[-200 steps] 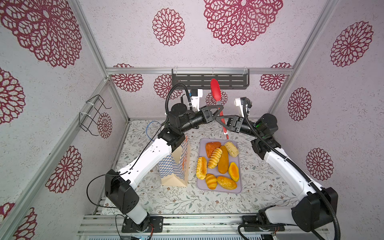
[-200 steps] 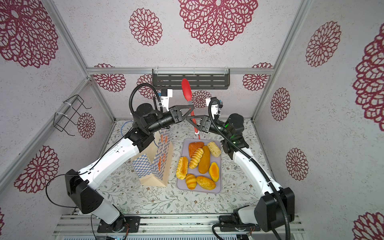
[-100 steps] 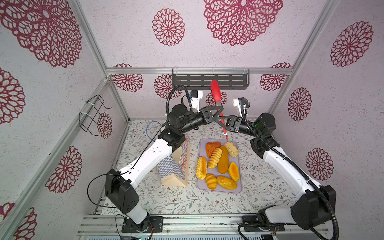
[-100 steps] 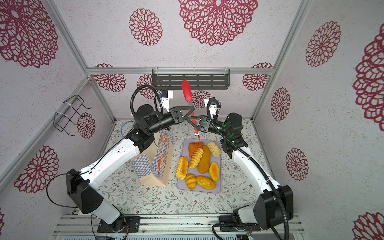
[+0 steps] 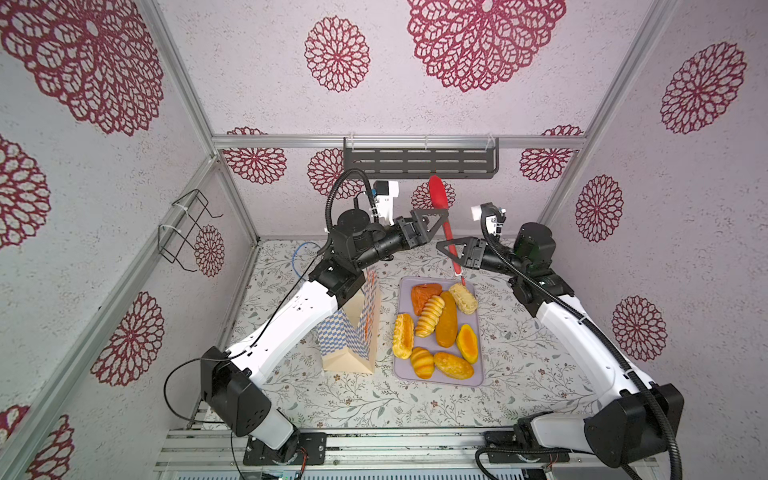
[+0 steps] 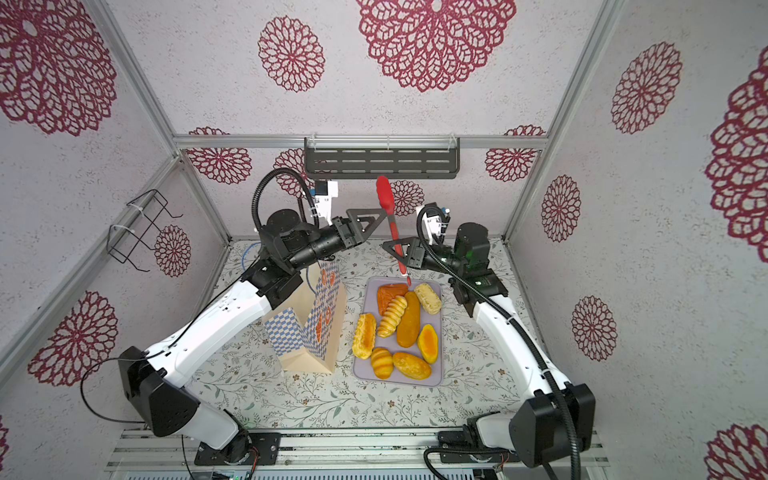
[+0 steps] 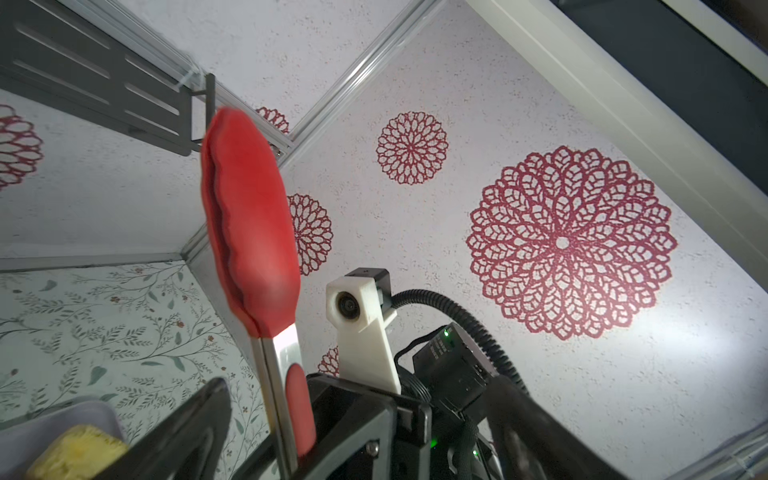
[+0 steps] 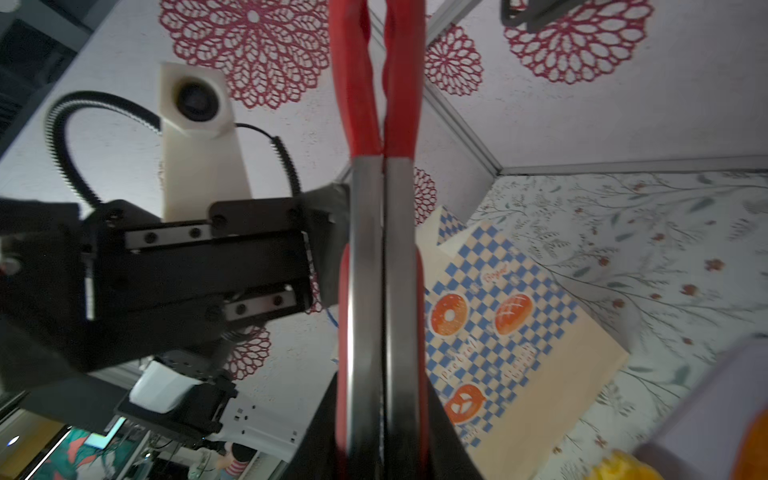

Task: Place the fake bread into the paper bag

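Above the lilac tray (image 5: 405, 283), the right fingers (image 5: 457, 240) clamp the red tongs (image 5: 438, 195), head up; the left fingers (image 5: 430, 211) gape wide beside it, empty, likely a handover. All the fake bread (image 5: 446, 320) lies on the tray beside the upright paper bag (image 5: 357, 332).

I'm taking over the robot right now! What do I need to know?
Left gripper: open, beside the tongs, not gripping.
Right gripper: shut on the tongs' handle, red tips pointing up, above the far end of the tray.
Bread: eight pieces, all on the tray.
Bag: upright, just left of the tray.
Done: tongs are in hand; no bread seen bagged.
Left: move every piece into the bag.
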You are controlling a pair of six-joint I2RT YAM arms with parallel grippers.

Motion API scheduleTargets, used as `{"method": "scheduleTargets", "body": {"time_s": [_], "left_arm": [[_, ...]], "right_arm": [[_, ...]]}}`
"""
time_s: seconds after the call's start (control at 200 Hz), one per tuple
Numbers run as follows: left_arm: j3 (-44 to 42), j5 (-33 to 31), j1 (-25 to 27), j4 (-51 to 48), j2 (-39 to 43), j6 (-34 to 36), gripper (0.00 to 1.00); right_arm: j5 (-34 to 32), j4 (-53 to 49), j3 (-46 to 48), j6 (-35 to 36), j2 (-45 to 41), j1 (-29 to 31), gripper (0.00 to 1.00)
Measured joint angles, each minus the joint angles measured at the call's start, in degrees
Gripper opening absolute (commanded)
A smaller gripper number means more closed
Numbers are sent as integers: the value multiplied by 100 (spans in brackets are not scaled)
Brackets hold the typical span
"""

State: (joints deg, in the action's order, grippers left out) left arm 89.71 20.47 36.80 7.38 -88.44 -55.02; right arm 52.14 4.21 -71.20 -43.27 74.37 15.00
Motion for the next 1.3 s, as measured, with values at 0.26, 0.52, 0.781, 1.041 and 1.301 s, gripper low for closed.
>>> {"method": "scheduleTargets", "body": {"time_s": [0.26, 0.52, 0.781, 1.041, 1.301], "left_arm": [[461, -1377, -17, -2179, 1008, 1056, 97], [916, -3936, -11, -4870, 2269, 2026, 97], [699, -4986, -756, -6485, 2894, 2194, 97], [-271, -4409, -1637, -6894, 2900, 2179, 97], [-603, -3705, -2079, -6918, 3270, 2094, 97]], "right_arm": [[-1635, -3246, -684, 1847, -157, -256, 22], [-2852, -5084, -337, 2623, -44, -243, 34], [-2944, -5713, -120, 2771, -13, -103, 39], [-2935, -5858, 68, 2756, -11, -26, 47], [-2876, -5858, 85, 2761, 109, 83, 51]]}}
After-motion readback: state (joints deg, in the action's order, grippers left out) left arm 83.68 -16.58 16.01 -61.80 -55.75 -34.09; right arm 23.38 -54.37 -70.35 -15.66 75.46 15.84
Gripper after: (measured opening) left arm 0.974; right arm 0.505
